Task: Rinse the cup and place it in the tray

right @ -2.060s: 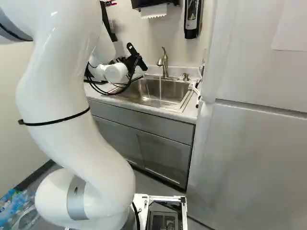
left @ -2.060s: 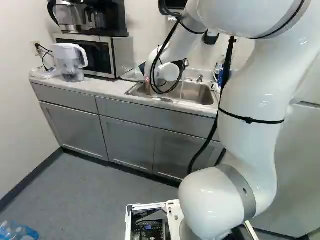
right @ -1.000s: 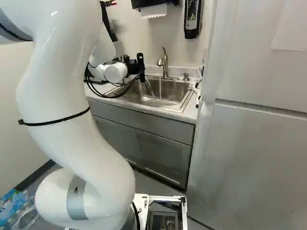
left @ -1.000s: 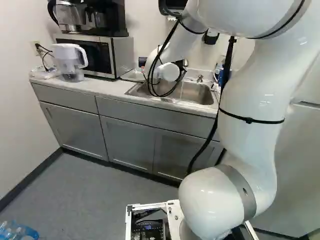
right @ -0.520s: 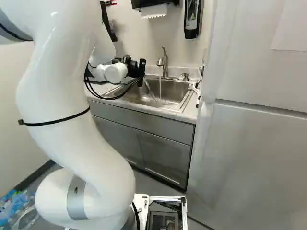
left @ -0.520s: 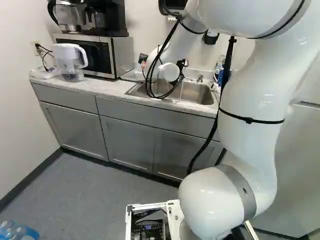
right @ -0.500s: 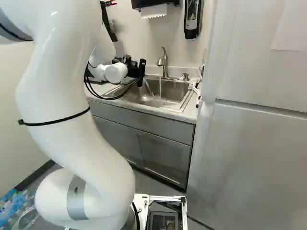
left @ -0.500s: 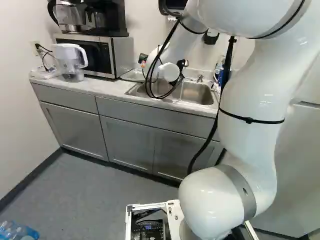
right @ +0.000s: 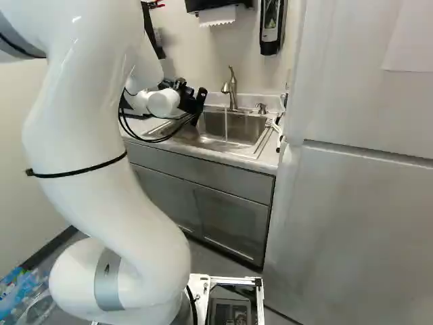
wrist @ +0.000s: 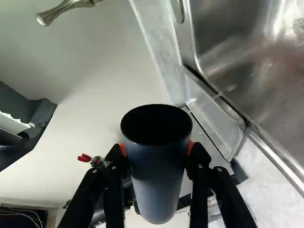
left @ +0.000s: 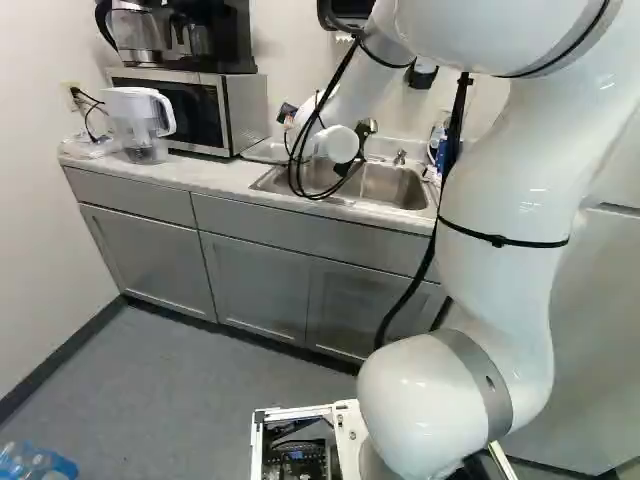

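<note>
1 cup (wrist: 154, 185) clamped in your gripper (wrist: 157, 148) | tap (right: 232, 88) running | tip it over the sink (wrist: 256, 90), drain fully, then approach the tray (wrist: 214, 121).

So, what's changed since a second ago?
The gripper, with the cup held between its fingers, has turned a bit clockwise in the right base view. The slanting stream that fell into the sink is gone. The tap is still running, and the lower arm hasn't moved.
</note>
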Robot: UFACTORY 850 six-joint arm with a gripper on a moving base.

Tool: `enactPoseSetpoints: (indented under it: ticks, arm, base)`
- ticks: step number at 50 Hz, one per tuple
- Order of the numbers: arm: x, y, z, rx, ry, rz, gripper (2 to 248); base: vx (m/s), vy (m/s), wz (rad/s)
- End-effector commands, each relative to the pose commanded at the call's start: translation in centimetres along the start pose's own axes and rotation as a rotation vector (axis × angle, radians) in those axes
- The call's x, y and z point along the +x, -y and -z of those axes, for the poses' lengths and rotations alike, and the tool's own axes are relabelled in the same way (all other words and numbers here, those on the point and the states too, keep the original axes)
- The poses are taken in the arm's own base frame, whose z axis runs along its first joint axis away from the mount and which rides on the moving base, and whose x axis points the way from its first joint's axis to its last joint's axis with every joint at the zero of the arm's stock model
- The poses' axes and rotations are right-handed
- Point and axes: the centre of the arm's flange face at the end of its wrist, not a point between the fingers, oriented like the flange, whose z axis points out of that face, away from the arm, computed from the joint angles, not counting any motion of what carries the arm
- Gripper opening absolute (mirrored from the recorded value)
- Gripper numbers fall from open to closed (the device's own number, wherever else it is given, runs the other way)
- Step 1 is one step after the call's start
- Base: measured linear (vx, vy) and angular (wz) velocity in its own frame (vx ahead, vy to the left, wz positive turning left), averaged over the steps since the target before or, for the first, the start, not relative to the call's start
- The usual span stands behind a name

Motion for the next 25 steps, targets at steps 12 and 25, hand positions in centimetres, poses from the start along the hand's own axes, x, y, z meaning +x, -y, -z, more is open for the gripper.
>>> enactPoseSetpoints:
  ticks: [12,25]
  arm:
    - [0.0,0.0,0.0,0.0,0.0,0.0,126]
    - [0.0,0.0,0.0,0.0,0.0,0.0,126]
  base:
    - [0.0,0.0,0.0]
    - [0.0,0.0,0.0]
